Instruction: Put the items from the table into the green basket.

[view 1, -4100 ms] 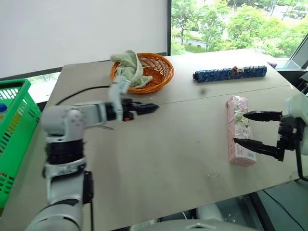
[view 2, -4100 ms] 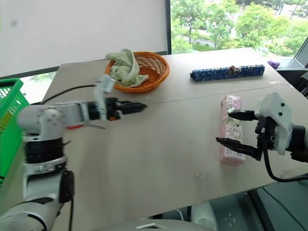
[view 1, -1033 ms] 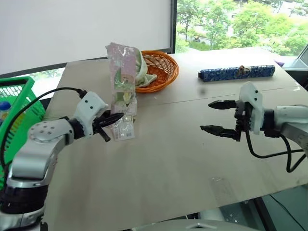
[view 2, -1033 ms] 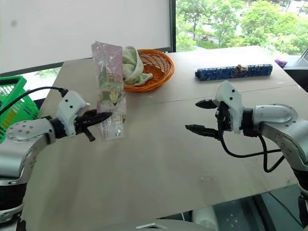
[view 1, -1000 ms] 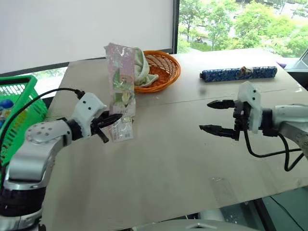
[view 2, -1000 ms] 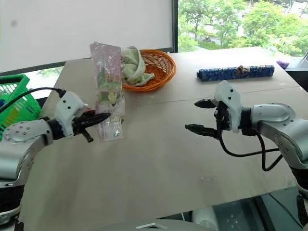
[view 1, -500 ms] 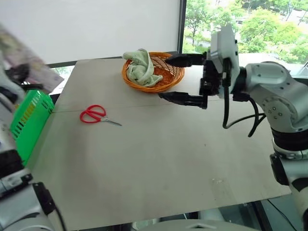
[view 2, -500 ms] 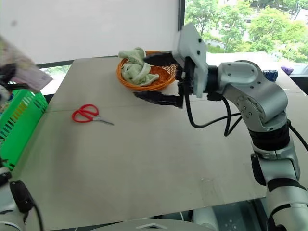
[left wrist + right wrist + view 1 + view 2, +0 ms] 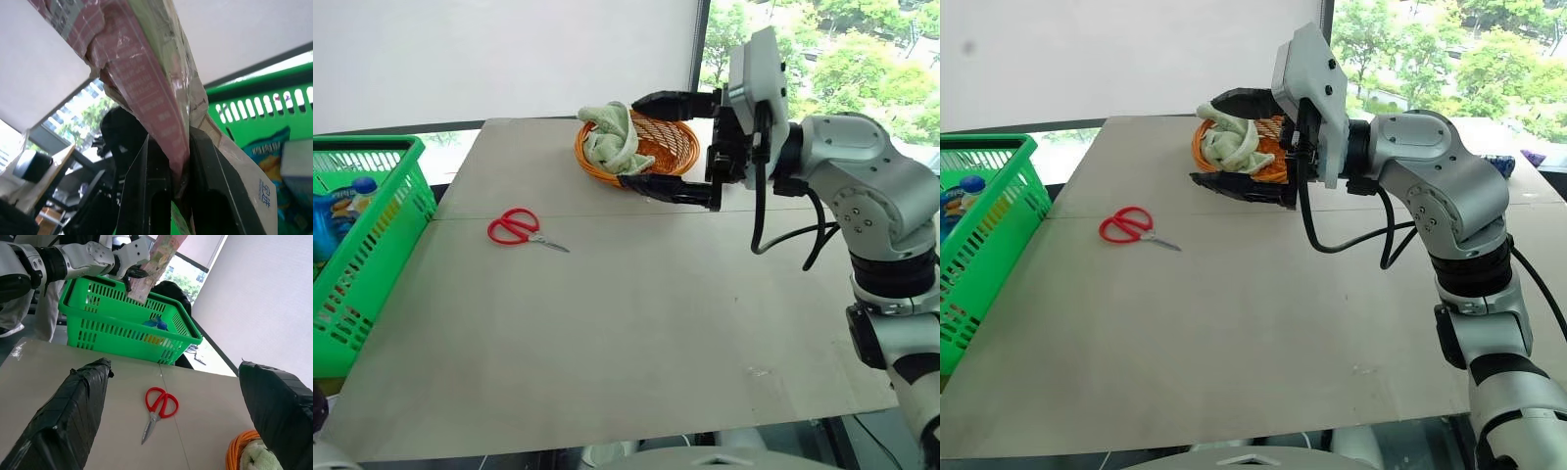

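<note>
I've swung the left gripper [image 9: 133, 273], clamped on the pink floral packet [image 9: 155, 260], off the table [image 9: 636, 323] to over the green basket [image 9: 128, 329]; drop next, right gripper [image 9: 671, 147] open, scissors [image 9: 521, 227] near left edge.

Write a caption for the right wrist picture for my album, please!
Left gripper holds the pink packet above the green basket; red scissors wait on the table.
</note>
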